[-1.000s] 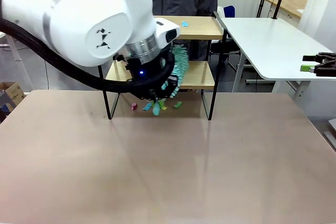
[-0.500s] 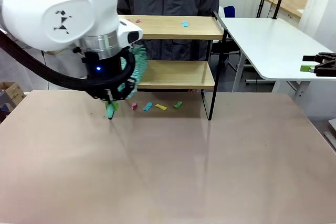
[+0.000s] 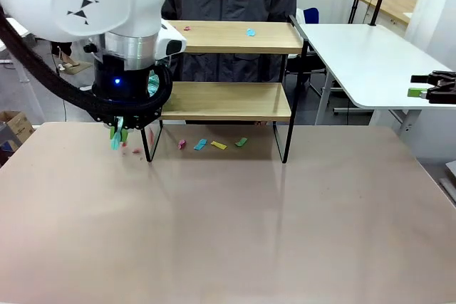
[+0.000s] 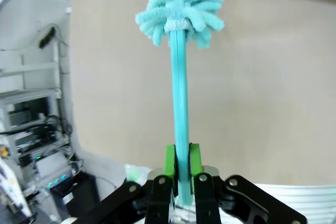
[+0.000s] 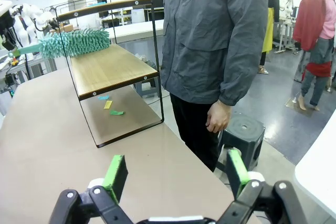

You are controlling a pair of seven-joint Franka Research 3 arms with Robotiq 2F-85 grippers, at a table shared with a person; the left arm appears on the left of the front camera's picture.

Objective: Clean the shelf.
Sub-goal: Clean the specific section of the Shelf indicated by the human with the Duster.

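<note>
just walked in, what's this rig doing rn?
The left tool is shut on the handle of a teal duster, with the fluffy head at the left end of the shelf, near the lower board; contact can't be told. Small coloured scraps lie on the table under the shelf, and a blue scrap sits on the top board. The right tool is open and holds nothing, off to the right. A person stands behind the shelf, hands down.

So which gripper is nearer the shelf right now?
Left. The left gripper, shut on the duster, is just off the near left leg of the shelf. The right gripper, open, is well off to the shelf's right, by the white table.
</note>
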